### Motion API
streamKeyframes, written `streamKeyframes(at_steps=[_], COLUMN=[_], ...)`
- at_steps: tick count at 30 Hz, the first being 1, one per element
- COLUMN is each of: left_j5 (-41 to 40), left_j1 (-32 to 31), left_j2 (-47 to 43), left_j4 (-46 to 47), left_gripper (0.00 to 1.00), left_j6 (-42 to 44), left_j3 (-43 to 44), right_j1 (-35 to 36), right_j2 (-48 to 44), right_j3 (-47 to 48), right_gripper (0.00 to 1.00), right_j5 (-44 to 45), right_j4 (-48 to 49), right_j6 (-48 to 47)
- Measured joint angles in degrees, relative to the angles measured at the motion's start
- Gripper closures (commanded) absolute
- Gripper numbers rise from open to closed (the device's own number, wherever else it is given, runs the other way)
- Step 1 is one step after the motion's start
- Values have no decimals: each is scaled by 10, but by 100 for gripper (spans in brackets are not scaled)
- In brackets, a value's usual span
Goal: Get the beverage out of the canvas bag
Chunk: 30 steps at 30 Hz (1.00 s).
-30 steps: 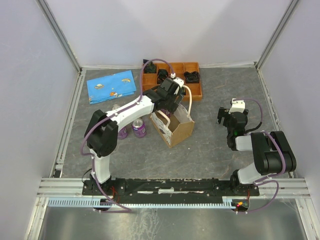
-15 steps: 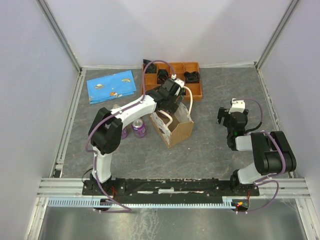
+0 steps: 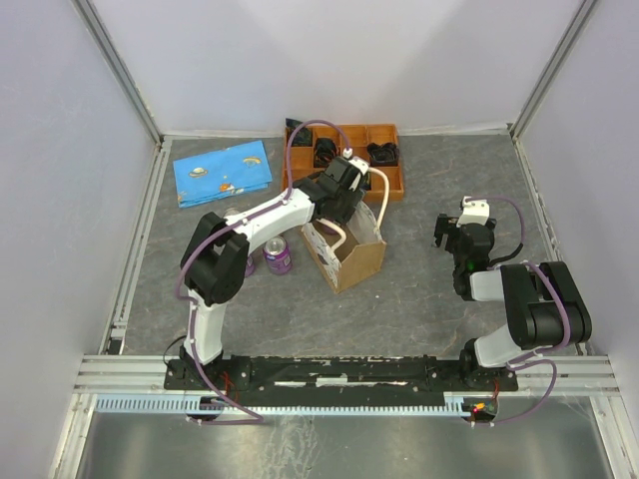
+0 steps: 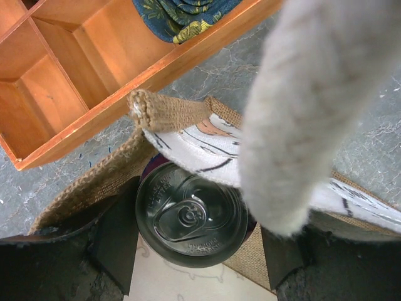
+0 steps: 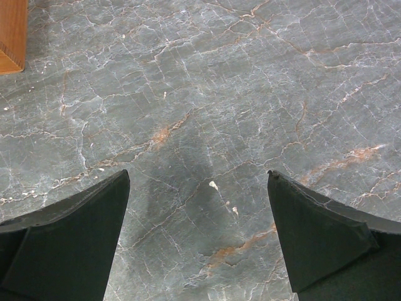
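The canvas bag (image 3: 351, 251) stands mid-table, tan burlap with white loop handles. In the left wrist view its burlap rim (image 4: 169, 110) and a blurred white handle (image 4: 307, 113) frame the beverage (image 4: 188, 216), a can standing upright inside the bag with its silver pull-tab top facing the camera. My left gripper (image 4: 197, 226) reaches down into the bag mouth (image 3: 339, 208), a finger on each side of the can. The left finger (image 4: 116, 238) touches the can; a narrow gap shows by the right finger. My right gripper (image 5: 197, 188) hovers open over bare table at the right (image 3: 461, 235).
An orange compartment tray (image 3: 387, 180) with dark items sits just behind the bag, its wall (image 4: 81, 119) close to the bag rim. Two purple cans (image 3: 278, 256) stand left of the bag. A blue patterned sheet (image 3: 223, 172) lies at the back left.
My left arm has shifted a little, sinking the gripper further into the bag mouth, and its jaws have narrowed round the can. The right arm has not moved.
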Motion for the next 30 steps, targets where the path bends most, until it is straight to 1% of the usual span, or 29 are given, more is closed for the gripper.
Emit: streamKeyframes(at_steps=[1, 2, 10, 16, 21, 30], left_j5=[0, 0, 11, 41, 47, 38], left_j1=[0, 0, 1, -1, -13, -30], left_j2=[0, 0, 0, 0, -2, -52], left_j4=[1, 1, -6, -39, -68, -115], left_gripper=[81, 96, 97, 97, 97, 97], left_j6=[0, 0, 0, 0, 1, 5], left_j3=[0, 0, 5, 25, 54, 112], right_j1=[0, 0, 0, 0, 0, 0], right_j2=[0, 0, 0, 0, 0, 0], right_j3=[0, 0, 0, 0, 0, 0], right_gripper=[1, 1, 1, 1, 1, 1], right_j5=[0, 0, 0, 0, 0, 0], right_j4=[0, 0, 0, 0, 0, 0], right_j6=[0, 0, 0, 0, 0, 0])
